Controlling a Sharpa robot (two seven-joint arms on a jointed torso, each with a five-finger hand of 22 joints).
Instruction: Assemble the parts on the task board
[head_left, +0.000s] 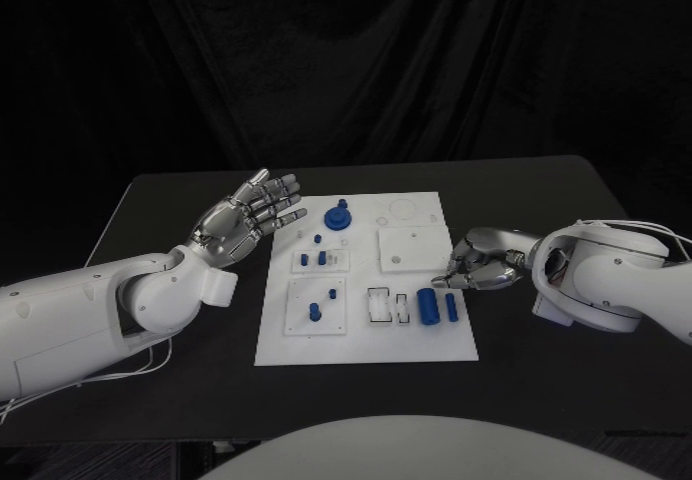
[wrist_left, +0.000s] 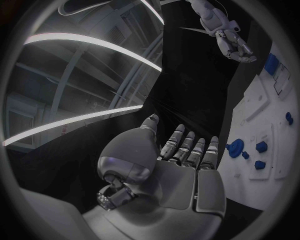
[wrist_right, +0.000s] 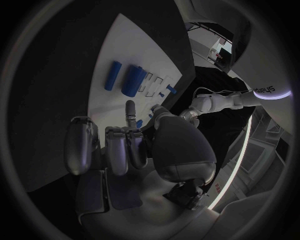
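The white task board (head_left: 418, 345) lies in the middle of the table. On it are a blue round knob (head_left: 339, 217), several small blue pegs (head_left: 315, 259), a thick blue cylinder (head_left: 427, 306) and a thin blue bar (head_left: 451, 307). My left hand (head_left: 253, 215) hovers palm sideways with fingers spread, just left of the board's far corner, holding nothing. My right hand (head_left: 483, 260) sits at the board's right edge with fingers curled in; nothing shows in them. The right wrist view has the cylinder (wrist_right: 132, 81) and bar (wrist_right: 112, 75) beyond the curled fingers (wrist_right: 119, 147). The left wrist view shows the knob (wrist_left: 235, 148).
White raised blocks with sockets (head_left: 408, 248) stand on the board, and slotted frames (head_left: 379, 305) sit beside the cylinder. The black table (head_left: 173, 200) extends on both sides of the board. A dark curtain hangs behind.
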